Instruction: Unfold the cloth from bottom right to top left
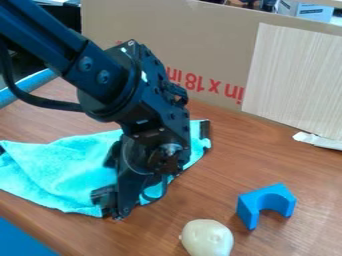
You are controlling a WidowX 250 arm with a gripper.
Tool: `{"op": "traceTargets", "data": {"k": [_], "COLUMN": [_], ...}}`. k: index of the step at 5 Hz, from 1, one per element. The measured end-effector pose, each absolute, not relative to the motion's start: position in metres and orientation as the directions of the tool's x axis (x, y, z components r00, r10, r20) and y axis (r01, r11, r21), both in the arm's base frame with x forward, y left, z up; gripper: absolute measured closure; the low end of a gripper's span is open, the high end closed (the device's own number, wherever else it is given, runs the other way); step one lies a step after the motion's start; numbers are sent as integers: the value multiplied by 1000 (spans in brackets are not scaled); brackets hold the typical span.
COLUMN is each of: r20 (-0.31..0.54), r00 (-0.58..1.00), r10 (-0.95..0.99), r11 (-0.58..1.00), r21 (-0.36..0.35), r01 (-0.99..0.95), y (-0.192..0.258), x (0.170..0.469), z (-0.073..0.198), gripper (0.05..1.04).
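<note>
Arm (83,60) slants down from upper left, end effector (123,204) at the turquoise cloth (60,167), spread or closed I cannot tell.

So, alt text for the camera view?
Black robot arm with its pincer down at the near edge of a rumpled turquoise cloth on a brown table. Blue notched block and pale rounded object in front; cardboard behind.

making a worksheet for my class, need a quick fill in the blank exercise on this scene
The arm comes in from the upper ____ of the view.
It hangs over the turquoise ____.
The arch-shaped block is ____.
The large print on the cardboard is ____.

Missing words: left; cloth; blue; red
</note>
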State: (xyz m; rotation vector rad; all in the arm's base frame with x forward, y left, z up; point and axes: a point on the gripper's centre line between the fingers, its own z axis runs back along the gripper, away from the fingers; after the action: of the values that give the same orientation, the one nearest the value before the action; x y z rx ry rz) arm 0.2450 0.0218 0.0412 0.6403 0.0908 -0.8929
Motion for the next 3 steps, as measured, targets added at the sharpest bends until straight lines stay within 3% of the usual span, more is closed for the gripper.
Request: {"op": "traceTargets", "data": {"k": [1, 2, 3], "r20": [-332, -328, -334], "r00": [638, 643, 643], "r10": [-695, -692, -689], "r11": [457, 459, 453], "r21": [482, 487, 495], "r01": [748, 743, 742], "y": [21, 22, 24], "x": [245, 244, 243], "z": [39, 38, 36], "gripper": [351, 446, 753]}}
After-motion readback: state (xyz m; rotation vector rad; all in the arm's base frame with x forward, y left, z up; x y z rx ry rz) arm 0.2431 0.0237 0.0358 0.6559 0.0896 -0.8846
